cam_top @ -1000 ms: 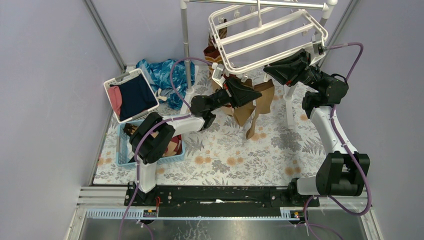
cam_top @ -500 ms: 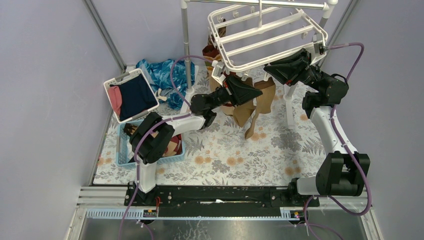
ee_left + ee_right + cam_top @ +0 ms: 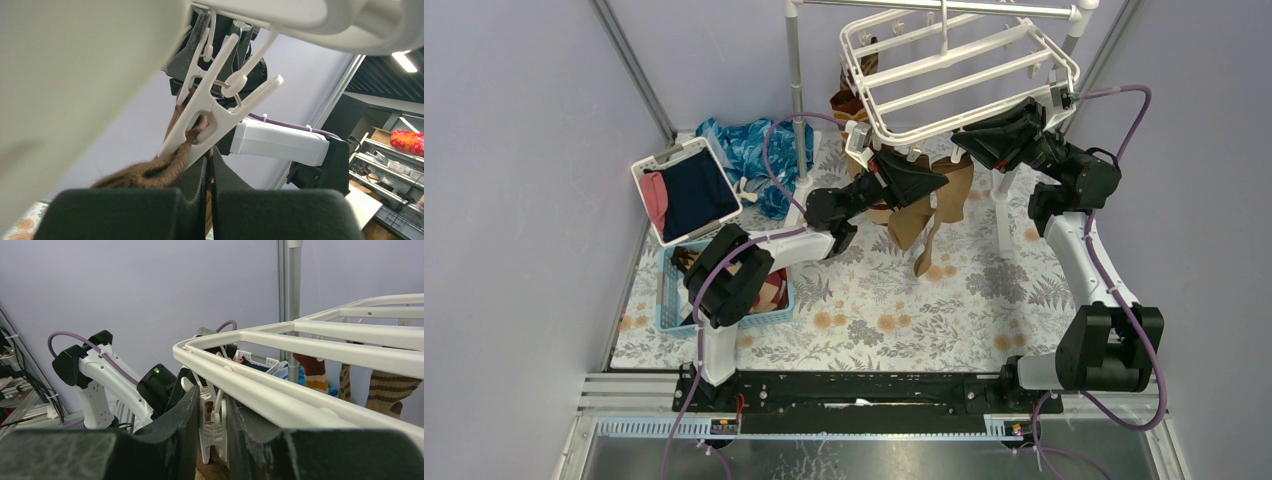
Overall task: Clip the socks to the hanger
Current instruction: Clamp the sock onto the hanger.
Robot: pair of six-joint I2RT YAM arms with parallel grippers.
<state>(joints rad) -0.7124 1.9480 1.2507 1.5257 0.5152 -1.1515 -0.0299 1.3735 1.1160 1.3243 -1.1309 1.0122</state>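
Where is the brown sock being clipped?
Top view, centre back: the sock hangs under the near rail of the hanger, beside the left tool; the left wrist view shows its top edge inside a white clip.

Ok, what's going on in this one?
Both arms are working at the white hanger. The left gripper is shut on a brown sock and holds its cuff up in the mouth of a dangling clip, while the right gripper pinches that clip from the other side. The sock is in the clip, but neither gripper has let go. A few other socks already hang from the far side.
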